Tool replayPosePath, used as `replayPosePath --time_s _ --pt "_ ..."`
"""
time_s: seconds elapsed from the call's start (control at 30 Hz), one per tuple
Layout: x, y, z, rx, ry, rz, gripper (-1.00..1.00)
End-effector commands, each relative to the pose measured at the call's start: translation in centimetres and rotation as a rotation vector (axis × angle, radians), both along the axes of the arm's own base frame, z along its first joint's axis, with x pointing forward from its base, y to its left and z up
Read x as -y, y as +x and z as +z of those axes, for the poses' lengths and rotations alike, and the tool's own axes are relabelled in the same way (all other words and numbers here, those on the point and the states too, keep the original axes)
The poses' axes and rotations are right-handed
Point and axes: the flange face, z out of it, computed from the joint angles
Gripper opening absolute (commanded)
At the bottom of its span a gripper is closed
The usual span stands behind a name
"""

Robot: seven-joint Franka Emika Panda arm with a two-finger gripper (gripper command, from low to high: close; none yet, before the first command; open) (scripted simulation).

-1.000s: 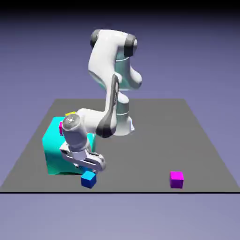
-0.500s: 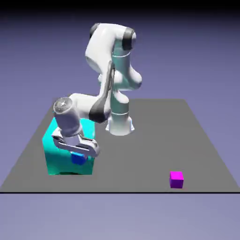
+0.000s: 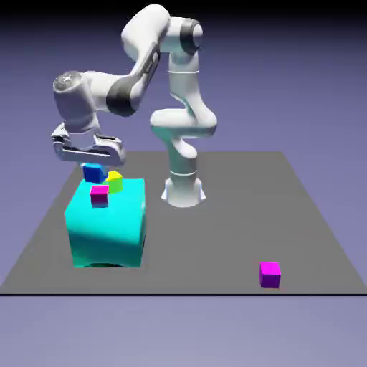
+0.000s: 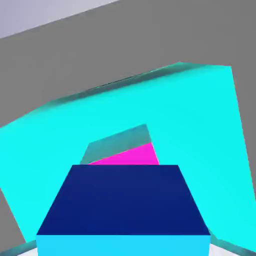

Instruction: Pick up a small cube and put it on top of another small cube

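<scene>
Small blue cube (image 3: 93, 173) hangs in the claw (image 3: 92, 169), whose jaws are closed on it, above the top of the big cyan block (image 3: 107, 229). In the exterior view the cube sits just above and a little to that view's left of a small magenta cube (image 3: 99, 195) resting on the block's top face, and close beside a small yellow-green cube (image 3: 114, 180) that also sits on the block. Blue and magenta look apart, with a thin gap between them, though from this angle contact cannot be fully ruled out.

The white arm (image 3: 168, 86) arches up from its base at the far edge of the grey desk (image 3: 229, 229) and bends over toward the exterior view's left, the hand pointing downward over the block.

In the hand view the blue cube (image 4: 123, 205) fills the lower middle, large and dark on its upper face, lighter along the bottom strip, and it hides the finger tips. Just beyond it a sliver of the magenta cube (image 4: 131, 156) shows, set against the bright top of the cyan block (image 4: 200, 130), with grey desk (image 4: 75, 55) behind.

A second small magenta cube (image 3: 269, 274) lies on the desk near its front edge, toward the exterior view's right, well apart from the block
</scene>
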Motion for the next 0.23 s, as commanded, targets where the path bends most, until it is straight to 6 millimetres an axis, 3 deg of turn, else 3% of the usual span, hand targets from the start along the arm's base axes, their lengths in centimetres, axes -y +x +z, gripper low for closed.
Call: replayPosePath --time_s 0.0,0.03,0.17,0.2 --pt "0.0 0.0 0.0 -0.001 -0.002 0.001 1.0" --pt "0.0 0.0 0.0 -0.001 -0.002 0.001 1.0" --pt "0.4 1.2 6.3 -0.001 -0.003 0.001 1.0" --pt "0.4 1.3 6.8 -0.001 -0.002 0.001 1.0"
